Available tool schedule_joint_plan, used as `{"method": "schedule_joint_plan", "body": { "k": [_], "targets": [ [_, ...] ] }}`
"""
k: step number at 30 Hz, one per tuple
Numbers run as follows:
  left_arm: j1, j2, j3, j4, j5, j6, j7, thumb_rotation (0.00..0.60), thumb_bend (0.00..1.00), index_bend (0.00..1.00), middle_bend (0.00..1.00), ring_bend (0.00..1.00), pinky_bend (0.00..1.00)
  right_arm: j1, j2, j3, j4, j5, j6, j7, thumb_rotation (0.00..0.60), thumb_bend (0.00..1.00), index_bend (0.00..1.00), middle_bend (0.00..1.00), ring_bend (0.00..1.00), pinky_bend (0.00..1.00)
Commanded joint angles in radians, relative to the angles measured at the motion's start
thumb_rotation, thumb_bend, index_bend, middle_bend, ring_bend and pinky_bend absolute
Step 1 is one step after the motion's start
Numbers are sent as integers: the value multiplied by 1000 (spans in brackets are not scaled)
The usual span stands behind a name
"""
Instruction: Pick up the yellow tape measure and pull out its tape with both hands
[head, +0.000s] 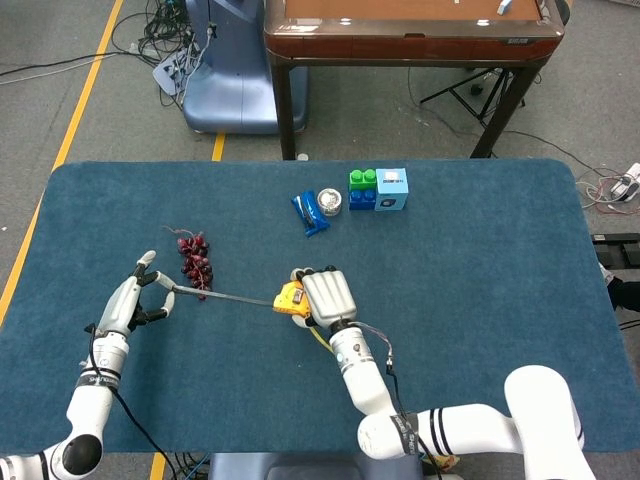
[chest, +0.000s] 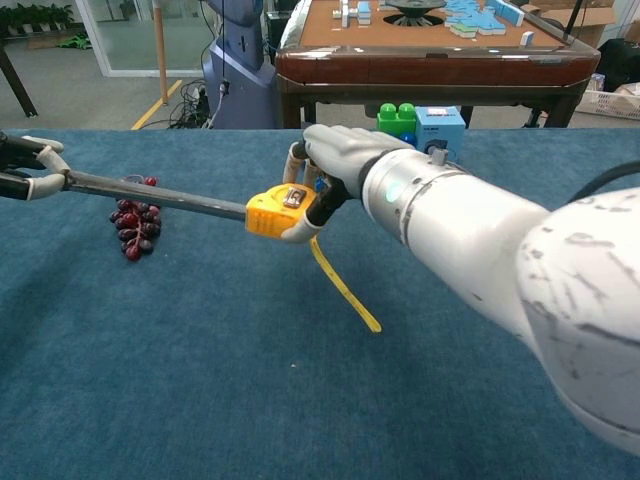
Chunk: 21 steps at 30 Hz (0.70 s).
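The tape measure (head: 290, 298) is gripped in the right hand (head: 327, 296) above the middle of the surface (head: 480, 250). Its tape (head: 225, 296) is drawn out leftward, its end pinched by the left hand (head: 135, 300). Grapes (head: 194, 262) are seen near the left edge.
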Motion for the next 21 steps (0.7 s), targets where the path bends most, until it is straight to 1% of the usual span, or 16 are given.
{"method": "schedule_joint_plan", "body": {
  "k": [1,9,21],
  "targets": [
    [12,7,9,-5,25,12,-8,600,459,560,0,0,0,-34,52,-36,-49,-34,3,22,600,500,590,590,428,268],
    [49,27,32,-16,109,55,-33,600,459,560,0,0,0,-101,168,-110,-145,-111,0,76,600,500,594,593,428,268],
    [90,50,61,-19,196,75,-84,600,458,560,0,0,0,-193,254,-203,-188,-224,0,186,600,500,598,596,432,268]
  ]
}}
